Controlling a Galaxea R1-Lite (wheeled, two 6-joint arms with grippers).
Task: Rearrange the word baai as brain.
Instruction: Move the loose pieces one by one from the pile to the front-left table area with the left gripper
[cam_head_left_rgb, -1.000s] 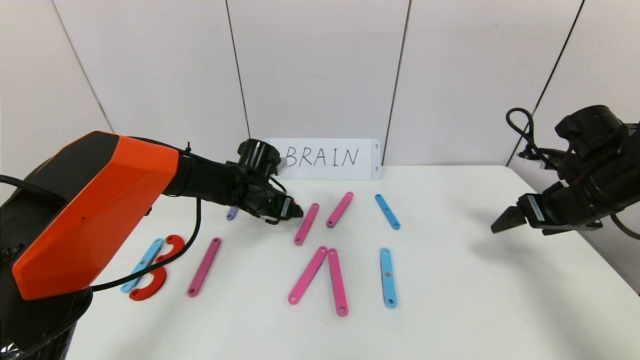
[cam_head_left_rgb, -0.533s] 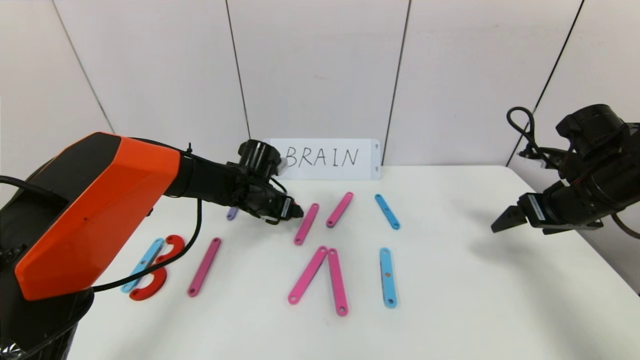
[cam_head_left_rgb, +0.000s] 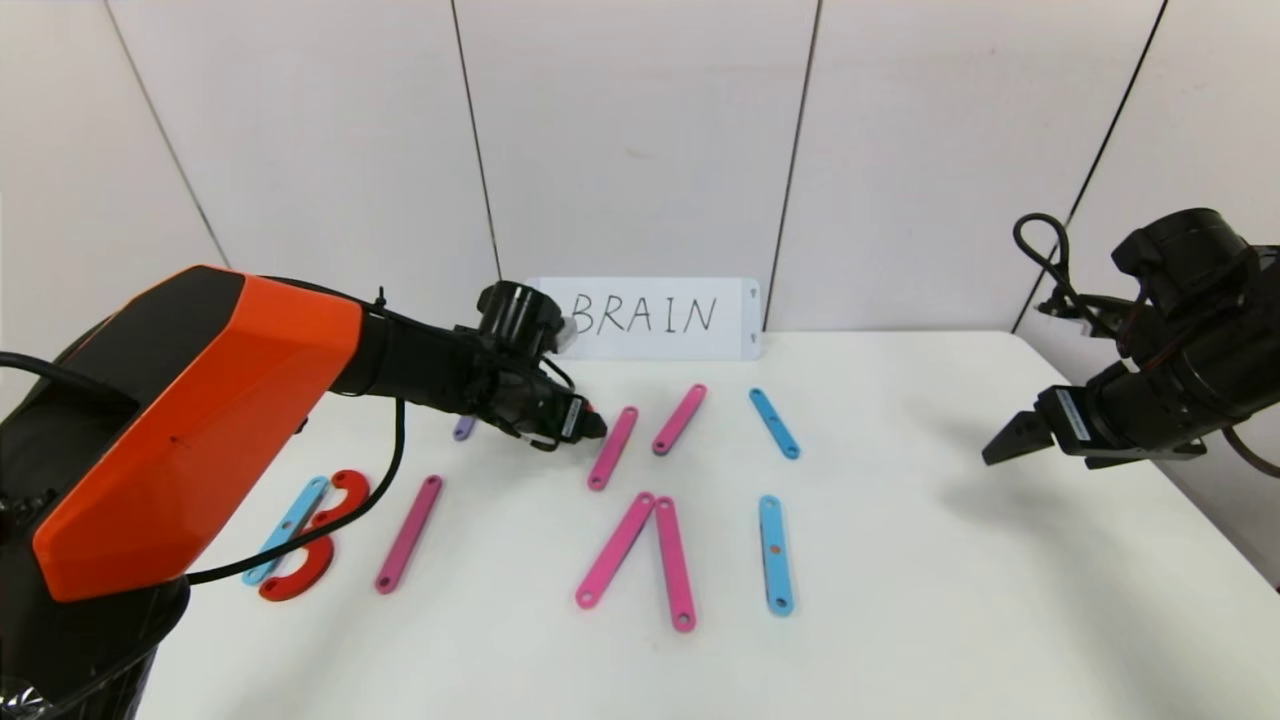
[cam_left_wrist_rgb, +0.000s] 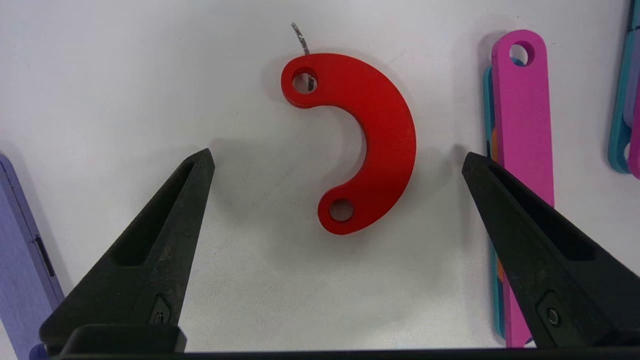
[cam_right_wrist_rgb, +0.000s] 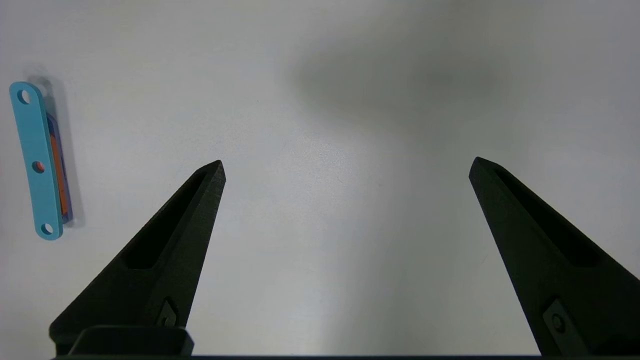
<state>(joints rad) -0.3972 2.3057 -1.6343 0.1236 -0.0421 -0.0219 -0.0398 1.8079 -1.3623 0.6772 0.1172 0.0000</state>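
Left wrist view: a red arc (cam_left_wrist_rgb: 372, 145) lies flat on the white table (cam_left_wrist_rgb: 150, 75), between the two spread fingers (cam_left_wrist_rgb: 155, 240) of the left end effector (cam_left_wrist_rgb: 337, 160), touching neither.
Red arc's neighbours: a pink bar (cam_left_wrist_rgb: 522, 150) stacked on a teal one lies just beside it; a purple bar (cam_left_wrist_rgb: 20, 260) shows at the opposite edge.
Word on the table: in the head view the pieces are spread across the middle of the table (cam_head_left_rgb: 950, 600).
Letter B: a blue bar (cam_head_left_rgb: 285, 529) with two red arcs (cam_head_left_rgb: 320, 545) touching it, near the robot's left.
Loose bars: a darker pink bar (cam_head_left_rgb: 408, 533) beside the B; two pink bars (cam_head_left_rgb: 645, 548) meeting at their far ends in an inverted V; a blue upright bar (cam_head_left_rgb: 775, 553) to their right.
Far row: two slanted pink bars (cam_head_left_rgb: 648, 433) and a slanted blue bar (cam_head_left_rgb: 774, 423).
Left end effector: open, holding nothing, low over the table (cam_head_left_rgb: 590, 425) just beside the nearer slanted pink bar.
Right end effector: open and empty (cam_head_left_rgb: 1005, 440), raised over bare table at the robot's right, well apart from the pieces.
Card: a white card (cam_head_left_rgb: 655, 318) lettered BRAIN stands against the wall behind the pieces.
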